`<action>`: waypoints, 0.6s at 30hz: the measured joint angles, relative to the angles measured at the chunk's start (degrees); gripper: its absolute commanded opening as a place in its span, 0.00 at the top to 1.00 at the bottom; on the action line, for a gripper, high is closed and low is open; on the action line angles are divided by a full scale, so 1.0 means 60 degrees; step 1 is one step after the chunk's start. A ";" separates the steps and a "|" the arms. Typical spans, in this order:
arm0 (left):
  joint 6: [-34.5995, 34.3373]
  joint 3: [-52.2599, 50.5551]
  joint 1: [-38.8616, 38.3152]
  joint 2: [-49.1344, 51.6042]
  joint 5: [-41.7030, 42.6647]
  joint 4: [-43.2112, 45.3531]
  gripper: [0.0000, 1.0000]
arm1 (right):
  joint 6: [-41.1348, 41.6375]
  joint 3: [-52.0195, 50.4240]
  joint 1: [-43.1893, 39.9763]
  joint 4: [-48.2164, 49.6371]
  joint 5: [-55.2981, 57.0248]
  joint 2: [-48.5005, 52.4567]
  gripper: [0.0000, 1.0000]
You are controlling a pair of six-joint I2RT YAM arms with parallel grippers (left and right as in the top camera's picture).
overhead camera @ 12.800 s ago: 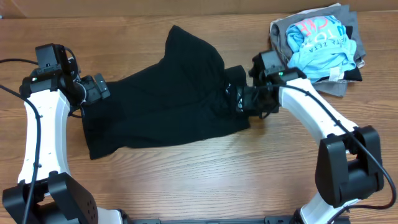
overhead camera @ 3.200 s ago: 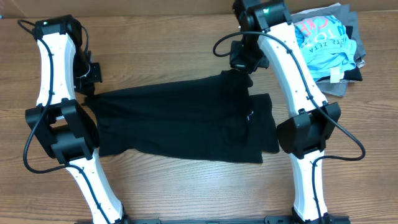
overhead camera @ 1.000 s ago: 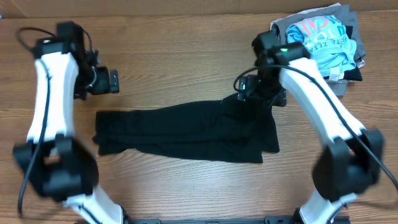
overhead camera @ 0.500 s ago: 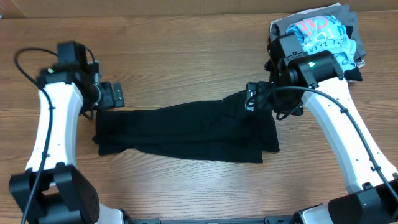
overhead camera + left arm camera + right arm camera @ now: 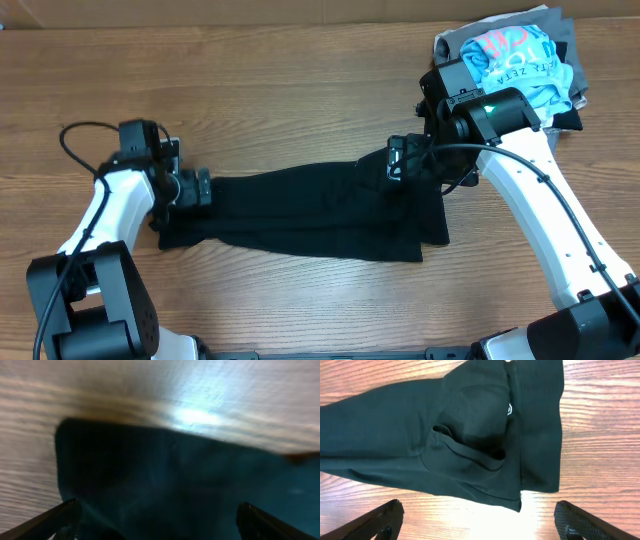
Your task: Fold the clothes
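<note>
— How many garments lay spread out on the worktop [image 5: 300, 100]?

— One: the black shirt [image 5: 300, 210]. It was drawn into a long band across the middle, running left to right, with its right end doubled over in folds.

— And the arms?

— Two. The left arm [image 5: 95, 215] had the left jaws at the shirt's left end. In the left wrist view both fingertips [image 5: 55, 519] stood wide apart, with dark cloth below them and nothing pinched. The right arm [image 5: 545, 185] held the right jaws over the far edge of the shirt's right end. These were also spread wide and empty, one fingertip [image 5: 380, 519] showing in each lower corner of the right wrist view.

— Anything else?

— One pile [image 5: 560, 35] in the far right corner, not touching the black shirt. A light blue shirt [image 5: 515, 65] with pink lettering lay on top and grey cloth under it. I couldn't tell how many pieces it held.
</note>
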 measured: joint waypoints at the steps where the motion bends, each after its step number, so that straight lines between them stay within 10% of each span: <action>1: 0.0004 -0.0229 0.0047 0.0000 0.0000 0.0259 0.00 | 0.0022 -0.0004 -0.0004 0.0018 0.0004 0.0000 0.00; 11: 0.0022 -0.1472 0.0127 -0.0149 -0.0288 0.2058 0.11 | 0.0033 -0.0007 0.0000 0.0055 0.0004 0.0004 0.00; 18: -0.0073 -0.2091 0.0127 -0.0390 -0.0200 0.3060 0.90 | 0.0098 -0.0007 -0.0004 0.0178 0.0007 0.0004 0.04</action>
